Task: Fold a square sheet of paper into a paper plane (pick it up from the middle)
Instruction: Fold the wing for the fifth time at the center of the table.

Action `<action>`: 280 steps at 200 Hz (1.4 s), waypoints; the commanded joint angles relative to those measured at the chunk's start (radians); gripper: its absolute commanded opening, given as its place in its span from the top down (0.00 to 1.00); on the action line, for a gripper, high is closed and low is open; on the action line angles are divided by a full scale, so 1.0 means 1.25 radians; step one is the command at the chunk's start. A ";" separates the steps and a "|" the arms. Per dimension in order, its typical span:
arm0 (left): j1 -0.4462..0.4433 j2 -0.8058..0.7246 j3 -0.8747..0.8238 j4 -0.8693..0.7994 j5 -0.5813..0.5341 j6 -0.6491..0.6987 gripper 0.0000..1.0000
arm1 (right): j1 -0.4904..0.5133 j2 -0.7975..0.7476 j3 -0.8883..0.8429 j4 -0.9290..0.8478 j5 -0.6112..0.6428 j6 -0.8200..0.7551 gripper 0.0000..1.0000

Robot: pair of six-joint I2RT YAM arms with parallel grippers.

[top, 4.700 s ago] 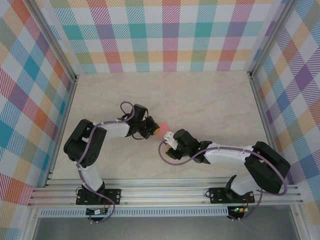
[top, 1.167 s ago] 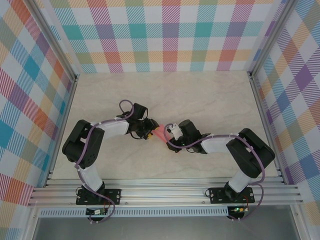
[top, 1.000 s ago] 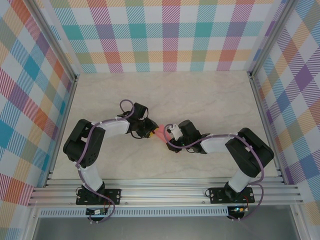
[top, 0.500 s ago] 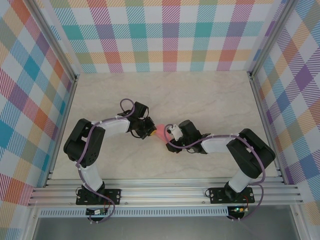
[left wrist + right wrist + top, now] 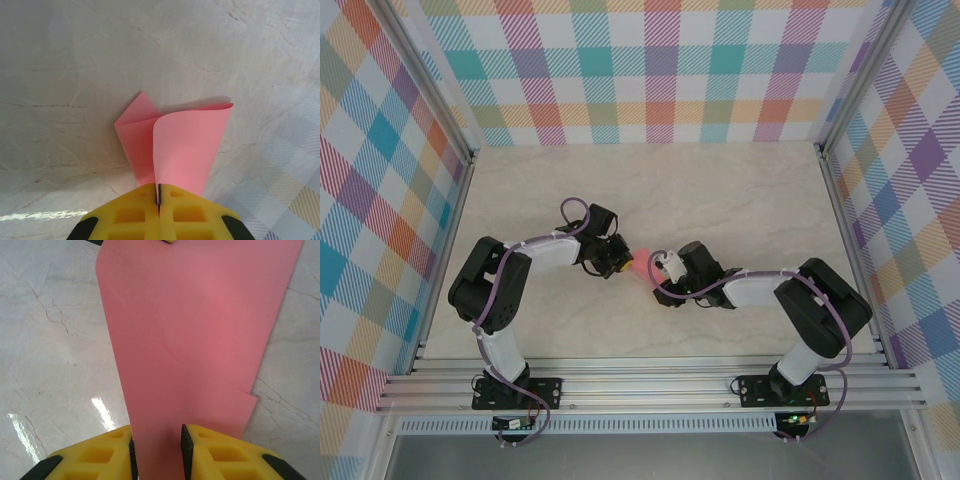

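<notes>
- Pinching the sheet of paper (image 5: 185,145), the left claw (image 5: 158,192) has its yellow fingers (image 5: 130,215) pressed tight together, no gap between them; the paper's near edge is trapped in that seam
- in the left wrist view the paper fans out from the seam; one flap curls over in a soft roll to the right, and a flatter, pointed layer shows behind it on the left; it casts a faint shadow on the pale marbled surface (image 5: 75,60), and whether its far end touches down cannot be told
- the right claw (image 5: 156,440) stands partly open; its two yellow fingers (image 5: 100,450) are apart, and the pink paper runs through the gap between them with its flat face toward the wrist camera; it widens as it goes away from the claw; whether the pads press its edges cannot be told
- at the far end of the paper in the right wrist view, a sliver of the left claw's yellow tip shows
- from above, the two claws face each other near the middle of the surface; the pink paper spans the short gap between them; the left claw lies to its left and the right claw to its right
</notes>
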 commanded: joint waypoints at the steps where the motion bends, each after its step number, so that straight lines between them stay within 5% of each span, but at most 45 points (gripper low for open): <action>1: 0.005 0.001 0.008 0.009 0.032 0.001 1.00 | -0.005 -0.029 -0.009 0.000 0.016 -0.044 0.70; 104: 0.014 0.001 -0.004 0.042 0.065 -0.024 1.00 | -0.002 -0.032 -0.002 -0.006 0.047 -0.096 0.74; 167: 0.014 -0.003 -0.004 0.017 0.046 -0.015 1.00 | -0.002 -0.029 0.002 -0.013 0.037 -0.067 0.88; 239: 0.016 -0.074 0.013 -0.104 -0.048 0.048 0.61 | -0.005 -0.015 0.005 0.000 0.006 0.017 0.96; 280: 0.014 -0.129 -0.004 -0.132 -0.089 0.055 0.57 | -0.011 0.007 0.006 0.005 -0.020 0.056 0.95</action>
